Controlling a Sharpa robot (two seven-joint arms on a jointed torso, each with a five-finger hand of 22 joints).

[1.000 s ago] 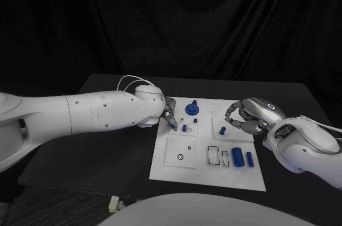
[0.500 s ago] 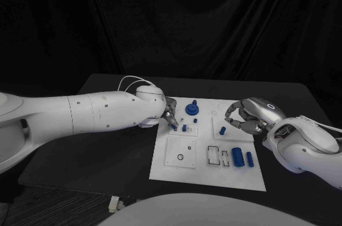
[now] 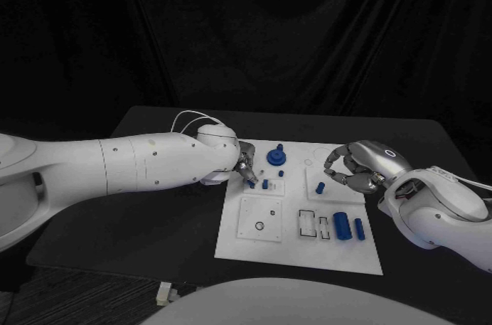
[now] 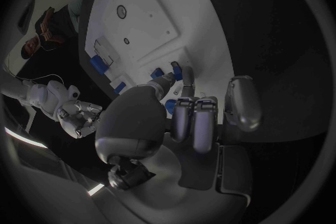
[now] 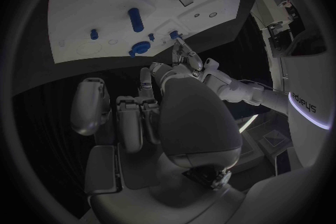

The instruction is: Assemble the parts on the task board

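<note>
Pegs mid-frame: my left hand (image 3: 243, 166) pinches a peg (image 3: 252, 185) over the board (image 3: 297, 250); I'd lower straight. Right hand (image 3: 354, 168), curled, holds nothing.

One board (image 3: 299, 250) on one table (image 3: 134, 218), two hands, and about seven blue parts; the smallest are hard to count.

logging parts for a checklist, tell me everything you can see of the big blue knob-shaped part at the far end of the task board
The big blue part is dark blue and looks like matte plastic: a wide round base with a narrower stem rising from its middle. It stands upright on the white task board, near the far edge, left of centre. Nothing touches it apart from the board; the left robot hand works just beside it at a smaller blue peg, and the right robot hand hovers apart to its right.
</note>
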